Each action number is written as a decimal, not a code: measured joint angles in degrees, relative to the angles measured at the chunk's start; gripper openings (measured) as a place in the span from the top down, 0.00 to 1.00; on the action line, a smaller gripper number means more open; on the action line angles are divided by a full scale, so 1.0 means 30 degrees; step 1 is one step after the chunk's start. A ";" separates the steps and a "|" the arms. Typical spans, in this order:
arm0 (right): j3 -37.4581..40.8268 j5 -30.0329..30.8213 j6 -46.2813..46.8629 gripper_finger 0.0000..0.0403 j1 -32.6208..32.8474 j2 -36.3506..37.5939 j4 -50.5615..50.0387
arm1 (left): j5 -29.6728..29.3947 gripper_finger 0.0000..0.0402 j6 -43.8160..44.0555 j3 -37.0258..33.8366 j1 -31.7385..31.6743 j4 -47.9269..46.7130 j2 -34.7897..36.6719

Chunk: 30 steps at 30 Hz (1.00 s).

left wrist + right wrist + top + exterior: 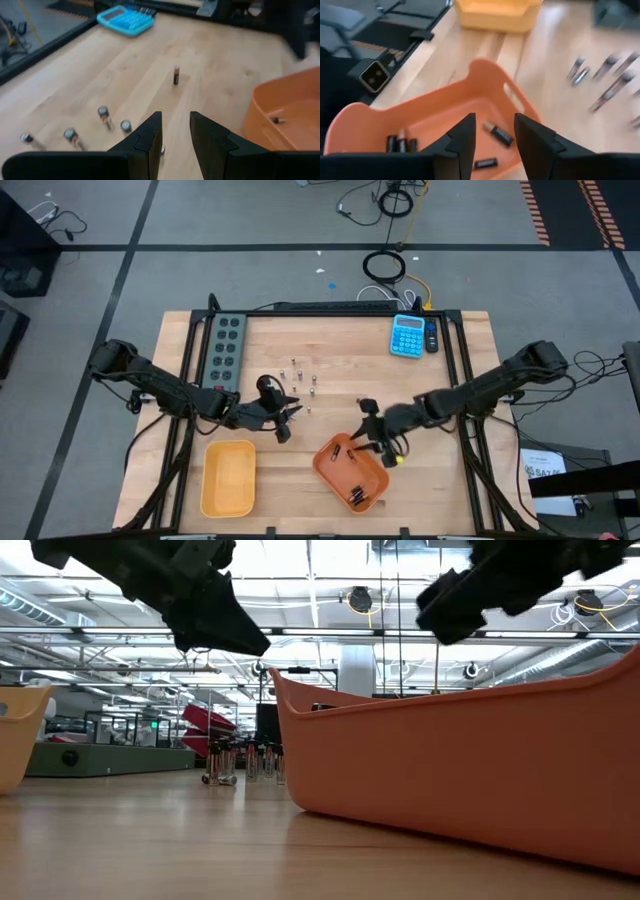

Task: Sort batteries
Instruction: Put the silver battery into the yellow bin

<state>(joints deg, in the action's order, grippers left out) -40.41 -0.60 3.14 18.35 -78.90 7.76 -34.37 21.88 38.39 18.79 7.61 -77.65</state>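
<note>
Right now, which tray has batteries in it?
The orange tray, under the right gripper, holds several batteries; the yellow tray looks empty.

From overhead, one camera looks straight down on the whole table point(300, 350) and both my arms. Another sits at tabletop height, pressed close to the orange tray point(470, 770) filling its right side (the room lies beyond). My left wrist camera faces across the wood toward the blue calculator point(125, 19); my right wrist camera looks down into that same orange tray point(420, 120).
</note>
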 joint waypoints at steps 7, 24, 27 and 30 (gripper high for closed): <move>0.5084 0.5143 0.0641 0.72 0.1333 0.0237 0.7483 | 0.0477 0.72 0.0601 0.1191 -0.1501 -0.4631 0.0000; 0.9272 0.9258 0.0721 0.73 0.1676 0.2049 1.3146 | 0.7861 0.72 -0.1854 0.2925 -0.7927 -0.8536 0.0000; 0.9300 0.9261 0.0590 0.73 0.1676 0.2020 1.2714 | 0.7855 0.72 -0.0903 0.2959 -0.8757 -1.0074 -0.0001; 0.9300 0.9261 0.0583 0.73 0.1668 0.2020 1.2495 | 0.7815 0.72 0.0300 0.2959 -0.9278 -1.0856 -0.0223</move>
<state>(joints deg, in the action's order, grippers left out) -12.51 27.18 4.89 23.35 -72.84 45.25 -10.92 22.78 47.27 -9.05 -24.96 -78.32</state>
